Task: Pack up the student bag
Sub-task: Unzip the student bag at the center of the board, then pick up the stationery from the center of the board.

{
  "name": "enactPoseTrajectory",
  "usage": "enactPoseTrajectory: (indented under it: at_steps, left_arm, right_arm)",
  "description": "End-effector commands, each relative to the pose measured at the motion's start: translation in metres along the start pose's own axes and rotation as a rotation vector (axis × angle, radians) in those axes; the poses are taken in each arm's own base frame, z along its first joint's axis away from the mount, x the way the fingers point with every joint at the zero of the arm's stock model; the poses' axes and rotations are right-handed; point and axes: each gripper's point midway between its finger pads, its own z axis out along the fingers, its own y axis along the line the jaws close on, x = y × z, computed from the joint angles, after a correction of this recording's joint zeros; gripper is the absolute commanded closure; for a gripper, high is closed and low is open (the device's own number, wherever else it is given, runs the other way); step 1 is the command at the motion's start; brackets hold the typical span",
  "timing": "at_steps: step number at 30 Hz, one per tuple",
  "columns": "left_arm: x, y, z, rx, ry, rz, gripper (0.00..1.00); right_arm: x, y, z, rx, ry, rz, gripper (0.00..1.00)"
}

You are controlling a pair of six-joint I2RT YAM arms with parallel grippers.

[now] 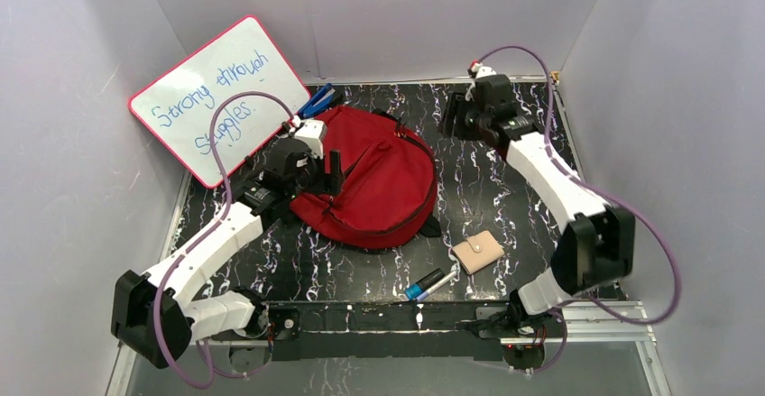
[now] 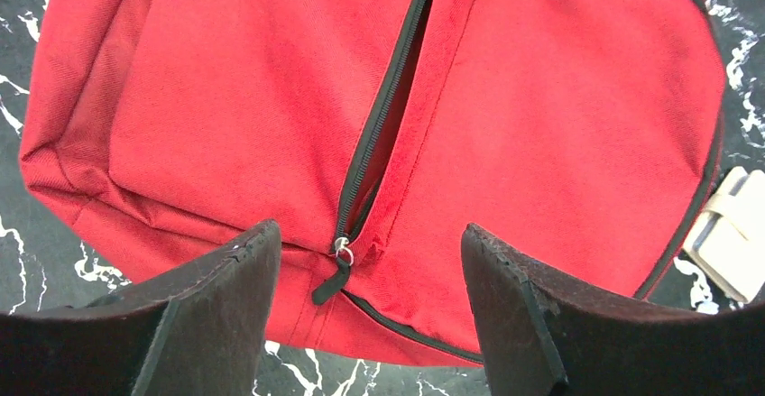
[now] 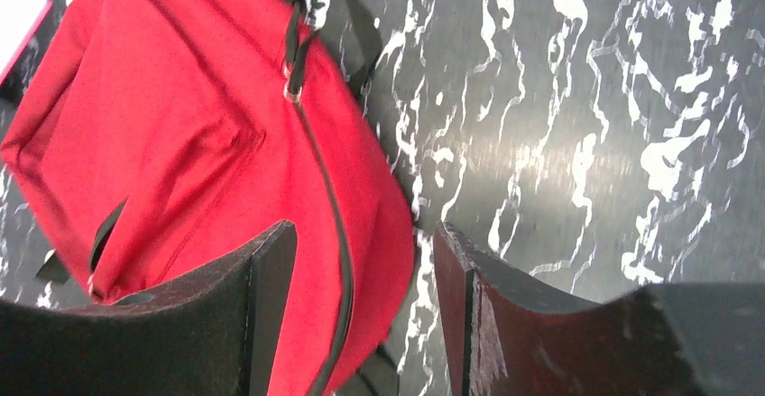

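Note:
The dark-red student bag (image 1: 379, 179) lies flat in the middle of the black marbled table. My left gripper (image 1: 332, 174) is open over its left edge; in the left wrist view the fingers straddle the front pocket's black zipper pull (image 2: 336, 270), and that zipper (image 2: 383, 116) is partly open. My right gripper (image 1: 451, 116) is open and empty, held above the table to the right of the bag's top; its view shows the bag (image 3: 180, 170) with its black main zipper (image 3: 325, 207). A beige wallet (image 1: 477, 252) and a blue-capped marker (image 1: 424, 284) lie near the front right.
A whiteboard (image 1: 221, 98) with a pink frame and blue writing leans at the back left. A blue item (image 1: 316, 103) sticks out behind the bag's top. A white pen (image 1: 438, 283) lies beside the marker. Grey walls close in the table on three sides.

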Motion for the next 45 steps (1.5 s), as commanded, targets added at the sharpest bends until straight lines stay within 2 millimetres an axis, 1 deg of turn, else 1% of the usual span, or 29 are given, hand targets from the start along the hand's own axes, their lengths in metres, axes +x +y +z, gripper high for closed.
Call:
enactPoseTrajectory:
  at_steps: [1,3,5,6,9,10,11,12,14,16,17,18,20,22,24,25,27,28,29,31,34,38,43,45]
  left_arm:
    - [-0.009,0.003,0.011,-0.03,-0.016,0.057,0.3]
    - [-0.014,0.009,0.022,-0.072,-0.004,0.084,0.29]
    - [-0.023,0.008,0.031,-0.08,0.021,0.11,0.32]
    - [-0.027,0.003,0.035,-0.057,0.032,0.126,0.33]
    - [-0.031,-0.025,0.042,0.087,0.036,0.162,0.34]
    - [-0.03,-0.032,0.043,0.116,0.035,0.168,0.34]
    - [-0.026,-0.033,0.045,0.116,0.044,0.175,0.34]
    - [-0.023,-0.03,0.047,0.101,0.052,0.179,0.34]
    - [-0.018,-0.012,0.051,0.0,0.065,0.18,0.35]
    - [-0.016,-0.003,0.052,-0.046,0.082,0.193,0.35]
    - [-0.017,-0.006,0.052,-0.03,0.091,0.201,0.35]
    - [-0.017,-0.013,0.051,0.014,0.098,0.212,0.36]
    - [-0.017,-0.032,0.045,0.121,0.103,0.232,0.37]
    - [-0.014,-0.051,0.039,0.168,0.099,0.27,0.37]
    - [-0.003,-0.065,0.036,0.148,0.104,0.341,0.37]
    - [0.003,-0.069,0.036,0.14,0.116,0.357,0.37]
    - [0.015,-0.075,0.033,0.159,0.144,0.351,0.38]
    - [0.018,-0.082,0.029,0.193,0.15,0.347,0.38]
    - [0.02,-0.091,0.022,0.232,0.145,0.345,0.38]
    - [0.031,-0.117,0.008,0.324,0.15,0.36,0.38]
    - [0.058,-0.157,-0.014,0.435,0.172,0.397,0.37]
    - [0.102,-0.196,-0.034,0.526,0.217,0.426,0.33]
    - [0.145,-0.227,-0.037,0.558,0.285,0.462,0.33]
    - [0.159,-0.235,-0.034,0.581,0.316,0.463,0.36]
  right_arm:
    - [0.027,0.006,-0.028,-0.053,0.007,0.046,0.34]
    - [0.044,0.015,-0.043,-0.119,0.039,0.049,0.36]
    - [0.064,0.019,-0.059,-0.153,0.096,0.076,0.37]
    - [0.075,0.021,-0.066,-0.166,0.132,0.097,0.38]
    - [0.106,0.023,-0.087,-0.182,0.201,0.18,0.39]
    - [0.116,0.022,-0.093,-0.183,0.212,0.209,0.38]
    - [0.124,0.023,-0.098,-0.188,0.222,0.234,0.38]
    - [0.13,0.023,-0.102,-0.195,0.226,0.253,0.38]
    - [0.139,0.022,-0.107,-0.198,0.232,0.28,0.38]
    - [0.145,0.023,-0.111,-0.201,0.247,0.295,0.38]
    - [0.147,0.024,-0.114,-0.207,0.258,0.3,0.38]
    - [0.148,0.026,-0.116,-0.216,0.273,0.305,0.38]
    - [0.154,0.03,-0.124,-0.234,0.312,0.313,0.38]
    - [0.164,0.033,-0.132,-0.246,0.358,0.334,0.38]
    - [0.176,0.035,-0.14,-0.251,0.399,0.378,0.41]
    - [0.181,0.036,-0.144,-0.256,0.408,0.398,0.44]
    - [0.193,0.034,-0.148,-0.23,0.422,0.43,0.46]
    - [0.198,0.032,-0.15,-0.208,0.425,0.438,0.47]
    - [0.204,0.03,-0.152,-0.182,0.429,0.444,0.47]
    - [0.21,0.021,-0.155,-0.121,0.407,0.46,0.47]
    - [0.21,0.008,-0.157,-0.054,0.343,0.476,0.47]
    - [0.196,-0.003,-0.161,0.003,0.263,0.467,0.44]
    - [0.184,-0.009,-0.166,0.028,0.192,0.471,0.43]
    - [0.18,-0.009,-0.168,0.026,0.171,0.474,0.43]
